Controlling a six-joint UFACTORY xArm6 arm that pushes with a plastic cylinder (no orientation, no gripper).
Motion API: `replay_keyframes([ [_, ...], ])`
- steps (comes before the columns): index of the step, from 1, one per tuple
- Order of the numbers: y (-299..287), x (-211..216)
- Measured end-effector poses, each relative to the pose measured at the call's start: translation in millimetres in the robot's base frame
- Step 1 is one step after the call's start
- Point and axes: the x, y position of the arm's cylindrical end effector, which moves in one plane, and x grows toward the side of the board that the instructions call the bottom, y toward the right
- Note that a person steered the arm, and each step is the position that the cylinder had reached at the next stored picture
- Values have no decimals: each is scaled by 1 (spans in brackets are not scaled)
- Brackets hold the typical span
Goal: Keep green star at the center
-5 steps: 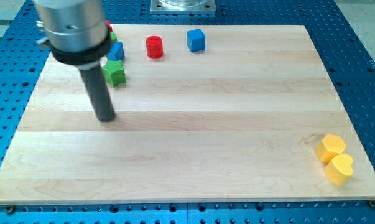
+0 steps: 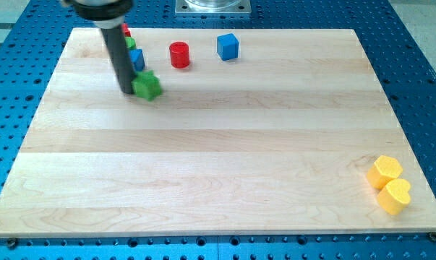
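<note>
The green star (image 2: 147,86) lies on the wooden board (image 2: 225,180) in the upper left part, well away from the middle. My tip (image 2: 126,92) touches the star's left side. The dark rod rises from there to the view's top left and hides part of the blocks behind it.
A blue block (image 2: 137,59), a green block (image 2: 131,44) and a red block (image 2: 126,32) sit clustered behind the rod at the top left. A red cylinder (image 2: 179,55) and a blue cube (image 2: 228,46) stand near the top edge. A yellow hexagon (image 2: 385,171) and a yellow heart (image 2: 395,196) lie at the bottom right.
My tip has moved up toward the view's top and reached the green star's left side. The star has shifted a little to the right.
</note>
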Motion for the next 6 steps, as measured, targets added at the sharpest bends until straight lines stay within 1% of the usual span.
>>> replay_keyframes([
  [1, 45, 19],
  [2, 72, 22],
  [3, 42, 9],
  [4, 57, -16],
  [5, 108, -13],
  [6, 147, 0],
])
